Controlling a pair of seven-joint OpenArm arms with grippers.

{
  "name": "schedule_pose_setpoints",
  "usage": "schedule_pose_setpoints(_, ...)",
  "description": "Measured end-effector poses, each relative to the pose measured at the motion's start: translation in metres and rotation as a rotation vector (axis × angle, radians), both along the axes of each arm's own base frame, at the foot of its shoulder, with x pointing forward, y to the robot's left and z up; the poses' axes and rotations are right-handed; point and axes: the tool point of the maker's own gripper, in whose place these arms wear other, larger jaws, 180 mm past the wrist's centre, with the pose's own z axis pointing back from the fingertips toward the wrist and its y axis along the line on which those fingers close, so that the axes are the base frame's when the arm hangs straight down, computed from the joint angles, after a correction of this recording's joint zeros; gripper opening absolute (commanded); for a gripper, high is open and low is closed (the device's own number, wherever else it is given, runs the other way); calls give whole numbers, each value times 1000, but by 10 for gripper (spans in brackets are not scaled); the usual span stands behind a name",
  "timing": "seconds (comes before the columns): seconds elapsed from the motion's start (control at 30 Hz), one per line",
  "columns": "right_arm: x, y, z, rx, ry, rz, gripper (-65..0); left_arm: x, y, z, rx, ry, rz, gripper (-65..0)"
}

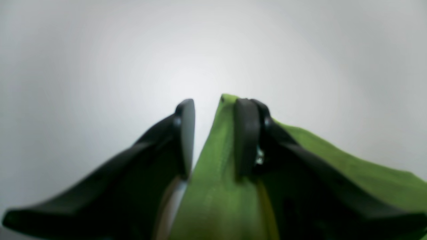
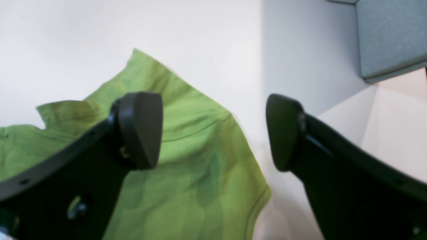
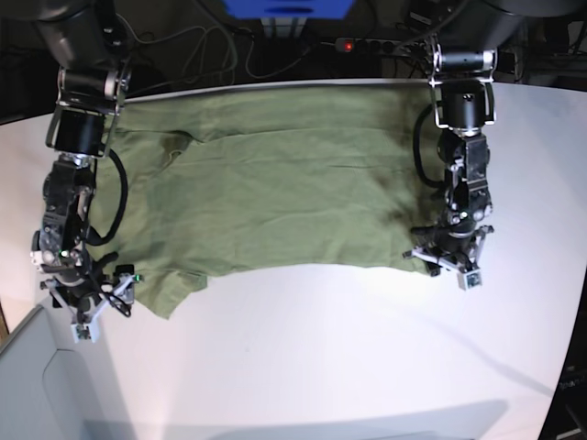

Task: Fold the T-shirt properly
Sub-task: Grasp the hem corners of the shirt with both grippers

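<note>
The olive-green T-shirt (image 3: 275,192) lies spread flat across the far half of the white table (image 3: 321,348), wrinkled, with one sleeve at the near left. My left gripper (image 3: 448,261) sits low at the shirt's near right corner. In the left wrist view it (image 1: 217,106) is open: the cloth's edge (image 1: 213,186) runs between the fingers, against one pad, with a gap to the other. My right gripper (image 3: 92,298) hovers by the left sleeve. Its jaws (image 2: 211,116) are wide open, one finger (image 2: 140,130) over the cloth (image 2: 193,160), the other over bare table.
A grey bin-like wall (image 3: 37,385) stands at the table's near left corner, close to my right gripper. Behind the table run cables and a power strip (image 3: 367,43) with a red light, and a blue object (image 3: 289,7).
</note>
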Motion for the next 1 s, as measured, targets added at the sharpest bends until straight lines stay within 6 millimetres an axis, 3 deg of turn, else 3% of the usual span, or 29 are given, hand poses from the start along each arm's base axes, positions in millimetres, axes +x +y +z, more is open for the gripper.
schedule_pose_setpoints(0.23,0,0,0,-1,-1,0,-180,-1,0,-1,1,-2,1,-475)
schedule_pose_setpoints(0.4,3,0,3,0,-9,1,-180,-4,1,-3,-1,-5,4,-650)
schedule_pose_setpoints(0.73,2,0,3,0,-9,1,-180,-9,-3,-1,0,-2,-8,-650)
schedule_pose_setpoints(0.93,8,2,4,8,-31,5,-179,-2,-7,24,12,-65,-26,-650)
schedule_pose_setpoints(1.0,16,10,-7,-1,-8,41,-179,1,-8,28,13,-78,-28,-650)
